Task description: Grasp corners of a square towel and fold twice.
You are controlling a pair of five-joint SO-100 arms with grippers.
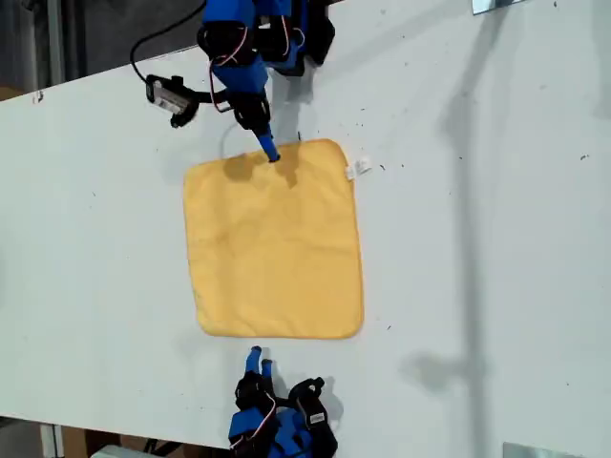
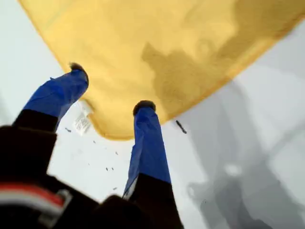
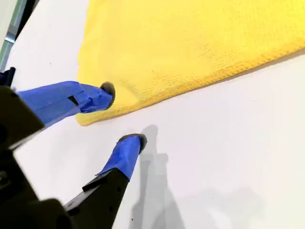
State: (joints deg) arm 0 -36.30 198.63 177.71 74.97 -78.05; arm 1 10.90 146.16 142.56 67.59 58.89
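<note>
Lying flat and unfolded mid-counter point(image 1: 496, 239), the towel point(image 1: 275, 243) showed no fold yet; both remained. My first pincer point(image 2: 108, 88) hovered spread above its tagged corner point(image 2: 112, 129); my second pincer point(image 3: 125, 113) waited spread beside another corner point(image 3: 88, 117). Nothing blocked either.

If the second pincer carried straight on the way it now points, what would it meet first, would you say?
Most likely the towel: my second pincer stands open and aims at its near edge beside a corner. Depth is unclear; it might touch the table first.
</note>
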